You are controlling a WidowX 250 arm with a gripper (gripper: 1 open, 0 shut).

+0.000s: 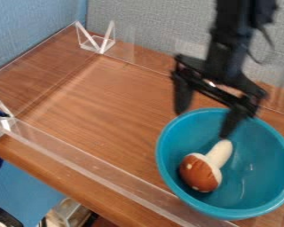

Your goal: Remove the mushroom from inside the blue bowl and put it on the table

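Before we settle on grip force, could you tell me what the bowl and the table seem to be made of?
Bowl: probably glossy plastic, given its even teal and soft sheen. Table: apparently polished wood, reddish-brown with faint grain.

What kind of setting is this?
Likely a robotics lab test station: black robot gripper, wooden tabletop edged by clear acrylic walls, and toy mushroom in a blue bowl.

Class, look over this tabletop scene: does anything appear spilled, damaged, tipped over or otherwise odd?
Nothing looks spilled or damaged. The one mildly odd thing is the mushroom, lying on its side inside the blue bowl with its stem pointing toward the back, instead of standing on its stem.
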